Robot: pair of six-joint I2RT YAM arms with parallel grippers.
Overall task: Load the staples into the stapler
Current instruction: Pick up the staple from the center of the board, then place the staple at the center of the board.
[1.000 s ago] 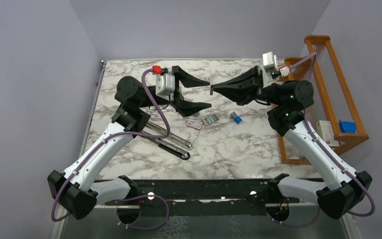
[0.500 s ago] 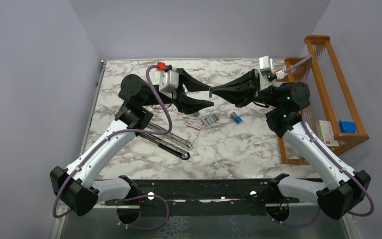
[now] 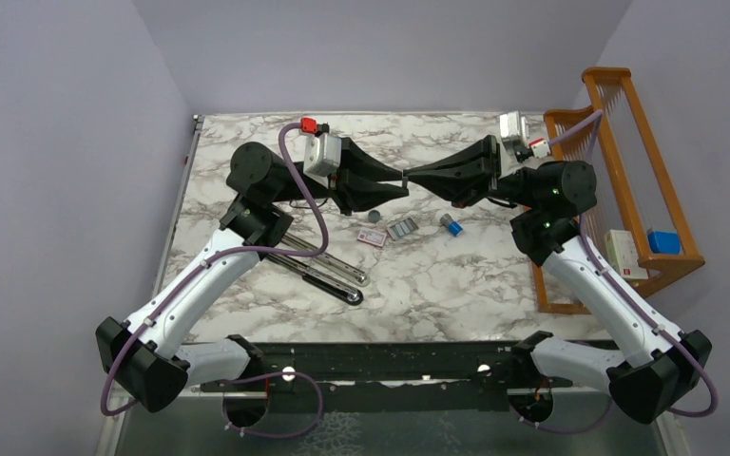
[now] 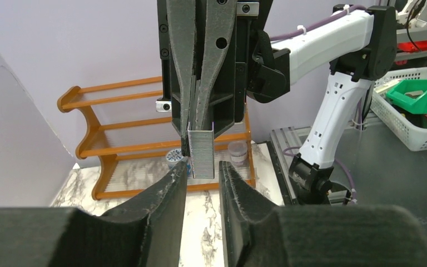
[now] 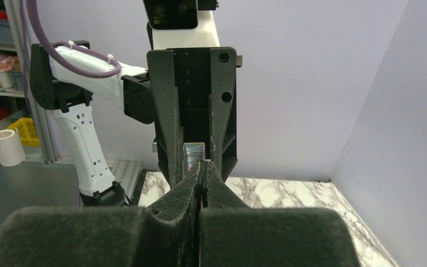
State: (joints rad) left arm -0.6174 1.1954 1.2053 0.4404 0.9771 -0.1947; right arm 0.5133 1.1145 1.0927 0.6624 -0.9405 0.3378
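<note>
My right gripper (image 3: 410,176) is shut on a short silvery strip of staples (image 5: 194,152) and holds it in mid-air over the far middle of the table. My left gripper (image 3: 401,180) faces it tip to tip. Its fingers (image 4: 173,183) stand narrowly apart on either side of the strip's free end (image 4: 202,154), with a gap showing on one side. The stapler (image 3: 328,271) lies swung open on the marble below the left arm. More staples (image 3: 400,229) lie loose beside a small white-and-red box (image 3: 373,237).
A small blue-and-white cylinder (image 3: 451,225) and a dark round disc (image 3: 374,216) lie near the loose staples. A wooden rack (image 3: 627,180) stands along the table's right edge, holding a blue box (image 3: 663,241) and a white box (image 3: 624,255).
My left gripper has stayed facing the right gripper, and its jaws have narrowed from wide open to just around the strip. The right gripper has barely moved, still holding the strip.
</note>
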